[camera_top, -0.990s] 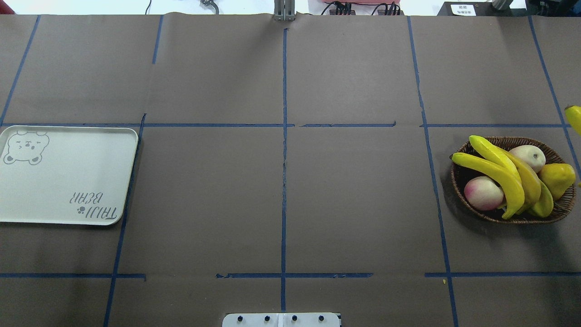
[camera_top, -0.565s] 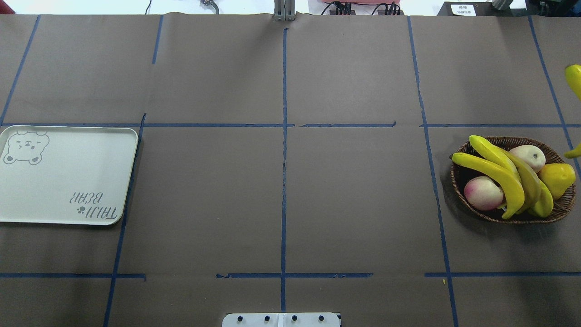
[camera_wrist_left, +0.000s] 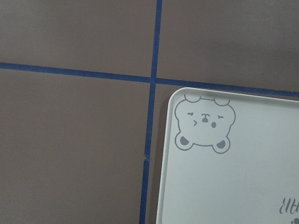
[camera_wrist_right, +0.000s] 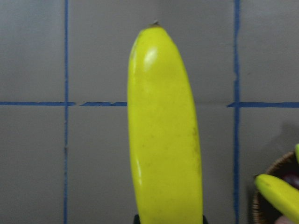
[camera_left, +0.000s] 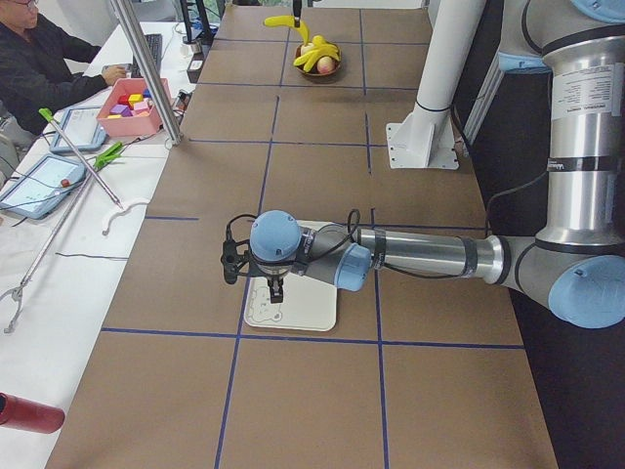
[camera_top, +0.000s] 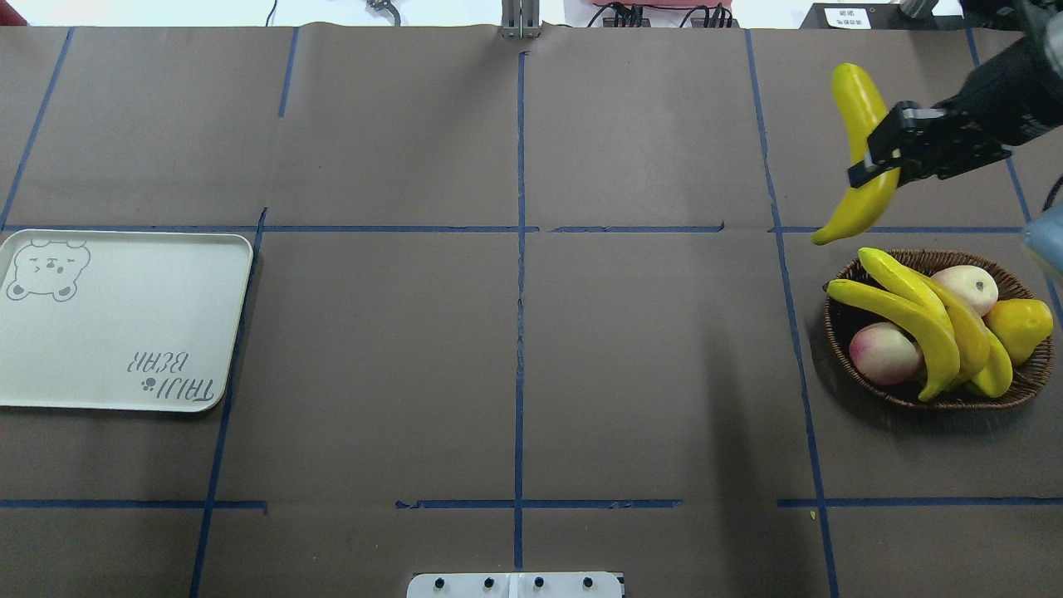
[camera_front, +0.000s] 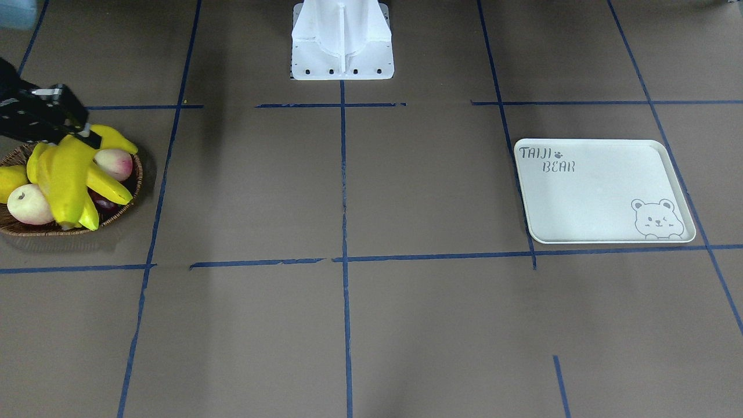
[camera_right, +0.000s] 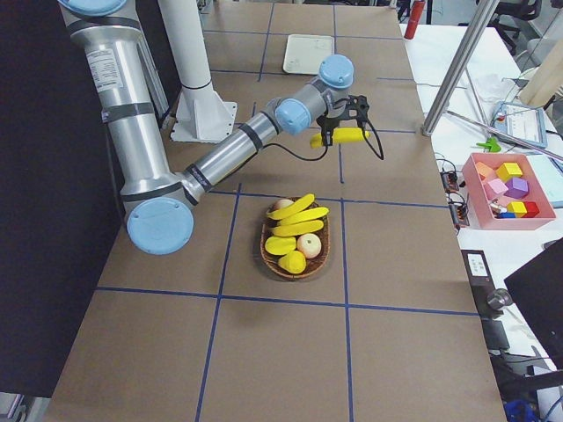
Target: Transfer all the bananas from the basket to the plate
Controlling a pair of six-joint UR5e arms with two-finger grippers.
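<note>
Stretching across the table, the right end effector (camera_top: 879, 163) clamps one banana (camera_top: 859, 95) aloft near the basket (camera_top: 840, 332).

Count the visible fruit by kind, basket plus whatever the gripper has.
banana: 4 (1 in the right gripper, 3 in the basket)
peach: 2
yellow pear-shaped fruit: 1
yellow-green fruit, mostly hidden under the bananas: 1
dark purple fruit: 1
Total: 9
</note>
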